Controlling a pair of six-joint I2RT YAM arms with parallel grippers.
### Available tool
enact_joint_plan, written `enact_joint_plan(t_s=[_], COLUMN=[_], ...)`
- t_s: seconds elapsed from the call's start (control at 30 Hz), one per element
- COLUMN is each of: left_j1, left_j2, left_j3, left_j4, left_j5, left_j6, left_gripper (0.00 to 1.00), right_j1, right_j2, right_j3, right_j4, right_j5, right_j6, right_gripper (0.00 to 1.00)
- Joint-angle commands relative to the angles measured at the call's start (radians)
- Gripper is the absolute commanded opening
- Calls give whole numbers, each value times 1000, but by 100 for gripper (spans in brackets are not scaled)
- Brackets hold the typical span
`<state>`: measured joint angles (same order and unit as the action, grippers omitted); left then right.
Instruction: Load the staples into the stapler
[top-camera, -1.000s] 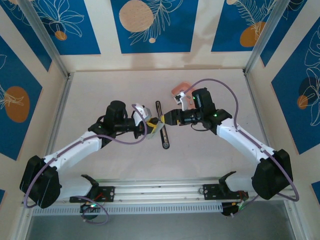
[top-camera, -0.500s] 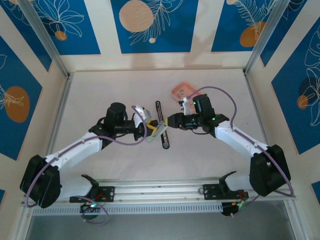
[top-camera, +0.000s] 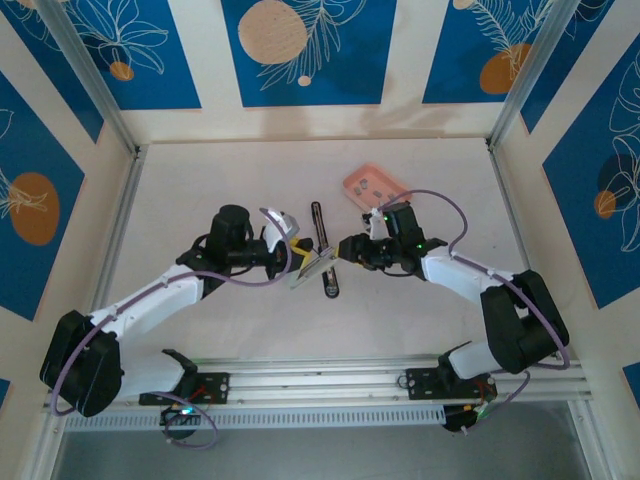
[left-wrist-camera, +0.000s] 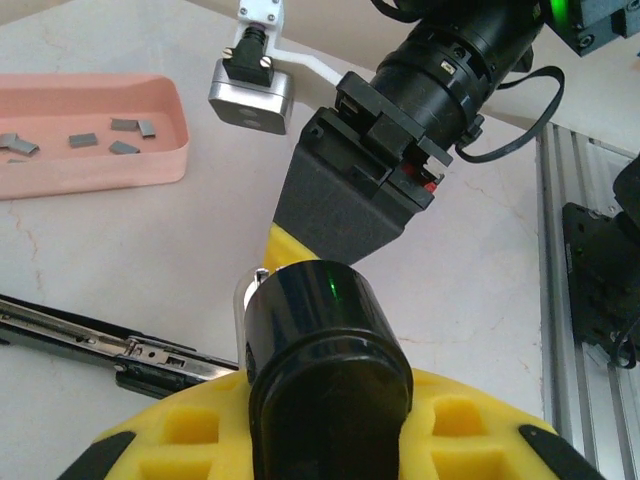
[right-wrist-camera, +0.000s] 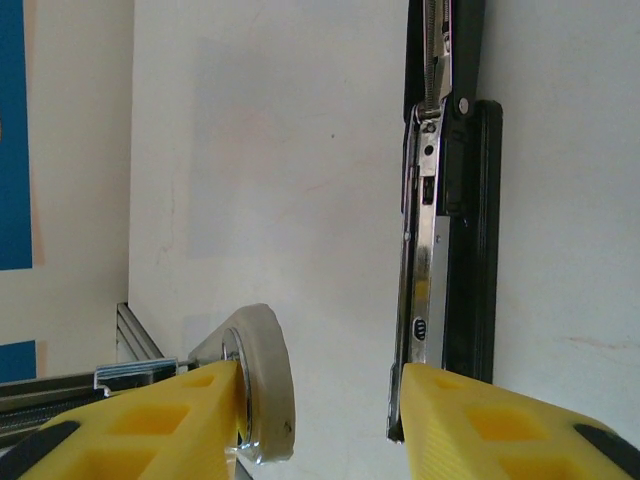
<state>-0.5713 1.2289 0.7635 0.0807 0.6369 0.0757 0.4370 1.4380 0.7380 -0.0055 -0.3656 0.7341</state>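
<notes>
**Stapler.** In the top view the stapler (top-camera: 317, 222) is found lying opened flat on the table (top-camera: 230, 180). It is seen as a slim black strip running down the centre of the frame. It is crossed near its middle by the two grippers, which stand almost tip to tip above it. The left gripper (top-camera: 299, 261) is placed just left of centre and the right gripper (top-camera: 346, 248) just right of centre.

**Left gripper.** The jaws are closed. A black piece (left-wrist-camera: 325, 345), rounded and with a silvery edge, is clamped between the yellow pads (left-wrist-camera: 470, 425) at the bottom centre of the left wrist view. What this piece is cannot be told.

**Right gripper.** In the right wrist view the jaws are seen standing apart, with nothing clamped between them. A rounded silvery part (right-wrist-camera: 268, 380) is touching the finger (right-wrist-camera: 150, 425) at the lower left of the frame. The other finger, at the lower right, lies just beside the near end of the stapler's metal rail (right-wrist-camera: 425, 230). Contact there cannot be confirmed.

**Staples.** Several small grey staples (left-wrist-camera: 123, 148) are noted lying loose in the pink tray (left-wrist-camera: 150, 172), at the upper left of the left wrist view. In the top view the tray is found right of centre, above the right gripper and apart from the stapler.
</notes>
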Motion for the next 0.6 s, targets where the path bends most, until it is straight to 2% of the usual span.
enact_joint_plan(t_s=[0.0, 0.57], left_j1=[-12, -10], left_j2=[-74, -129], left_j3=[59, 138], left_j4=[280, 182], left_j5=[100, 63], left_j6=[-22, 38], left_gripper=[0, 0], right_j1=[54, 56], right_j2=[47, 42], right_j3=[-17, -82], right_j4=[-10, 51], right_j5=[-6, 14], right_j6=[9, 38], right_gripper=[46, 50])
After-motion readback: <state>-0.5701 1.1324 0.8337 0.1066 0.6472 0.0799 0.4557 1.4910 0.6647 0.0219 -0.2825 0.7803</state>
